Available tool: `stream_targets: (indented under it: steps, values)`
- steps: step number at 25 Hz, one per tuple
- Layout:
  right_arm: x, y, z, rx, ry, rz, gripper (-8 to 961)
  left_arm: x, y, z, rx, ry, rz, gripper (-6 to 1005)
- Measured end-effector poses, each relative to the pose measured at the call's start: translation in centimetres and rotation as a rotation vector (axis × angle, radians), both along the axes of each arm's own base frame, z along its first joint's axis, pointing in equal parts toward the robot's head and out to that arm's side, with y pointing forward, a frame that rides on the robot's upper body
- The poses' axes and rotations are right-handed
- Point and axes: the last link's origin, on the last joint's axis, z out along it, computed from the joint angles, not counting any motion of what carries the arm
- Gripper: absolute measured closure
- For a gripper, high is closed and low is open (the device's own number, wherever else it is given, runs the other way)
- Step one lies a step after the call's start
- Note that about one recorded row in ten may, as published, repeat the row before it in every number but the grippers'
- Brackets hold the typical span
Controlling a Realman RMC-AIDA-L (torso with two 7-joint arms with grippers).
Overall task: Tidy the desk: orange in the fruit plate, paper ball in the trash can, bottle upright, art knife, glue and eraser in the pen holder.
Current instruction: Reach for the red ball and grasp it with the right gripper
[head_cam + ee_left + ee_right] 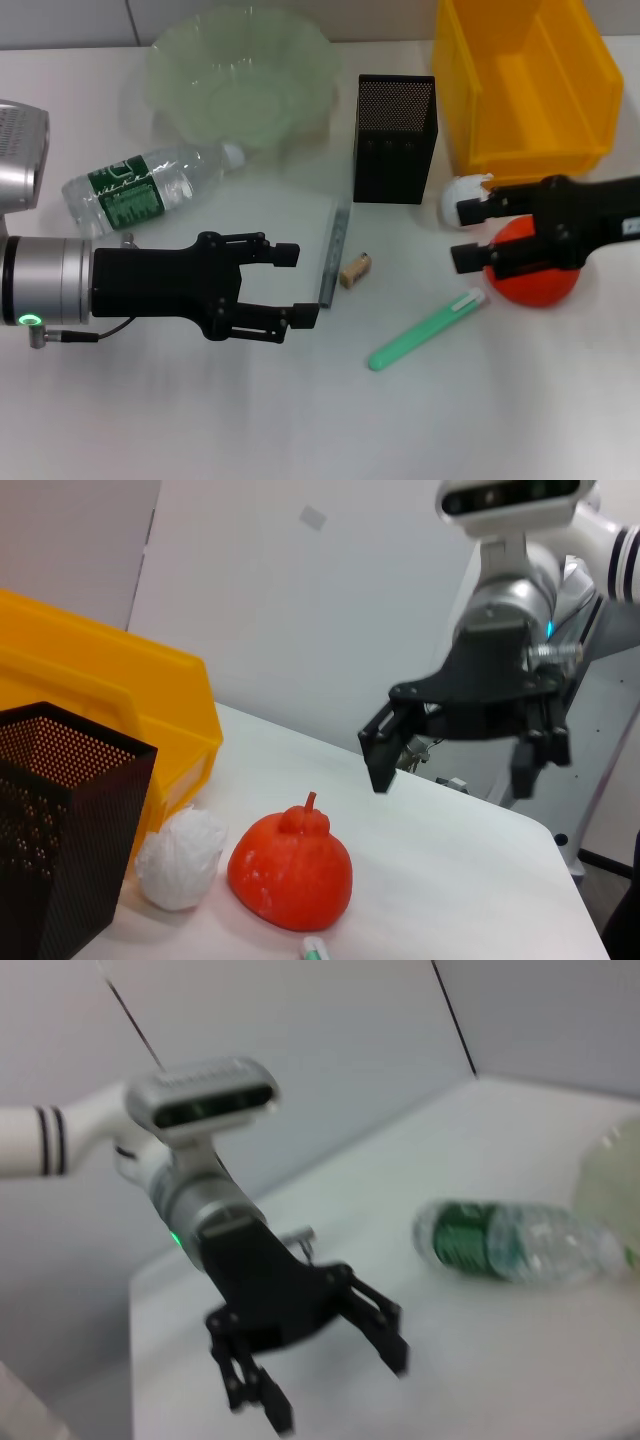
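The desk [150, 410] is a plain white tabletop, with pale grey wall panels behind it in both wrist views. Taking the pen holder [395, 138] as the landmark: the yellow trash can [525, 85] stands just beside it on the robot's right, and the pale-green fruit plate [240, 75] sits to its left, farther back. The bottle [145, 187] lies on its side well to the holder's left. The paper ball [462, 196] rests near the holder's right front corner, a small gap from the orange [535, 280], which sits in front of it.

The right gripper [470, 235] hangs with its jaws spread apart and empty, fingertips above the paper ball and the orange's left edge. The left gripper [296, 285] hovers in front of the holder and to its left, jaws also released, gripping nothing.

One each of orange, paper ball, bottle, plate, bin and holder. Also one tan eraser [355, 270], one grey art knife [334, 252] and one green glue stick [425, 330], all lying in front of the holder.
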Motion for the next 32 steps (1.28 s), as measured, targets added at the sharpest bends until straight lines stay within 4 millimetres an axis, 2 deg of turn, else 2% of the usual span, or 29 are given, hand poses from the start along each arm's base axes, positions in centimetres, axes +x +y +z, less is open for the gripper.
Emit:
stream_targets:
  steps: [3,8,12,21,32]
  values:
    - [-1.0,1.3,1.7,-0.021,-0.17,-0.031,141,0.0,0.0,0.0,0.001,0.0,-0.001,156]
    - [-1.5,2.2,2.8,-0.022,-0.29,-0.034,146,0.1,0.0,-0.1,0.006,-0.001,-0.007,156]
    - [-1.7,3.4,3.6,-0.036,-0.455,-0.053,157,0.1,0.1,-0.1,0.017,-0.008,-0.003,155]
    - [-1.7,4.7,3.9,-0.002,-0.578,-0.042,183,0.1,0.2,0.1,0.034,-0.02,0.008,156]
    - [-1.2,5.2,2.3,0.002,-0.691,-0.009,214,0.4,0.5,-0.1,0.039,-0.024,0.005,155]
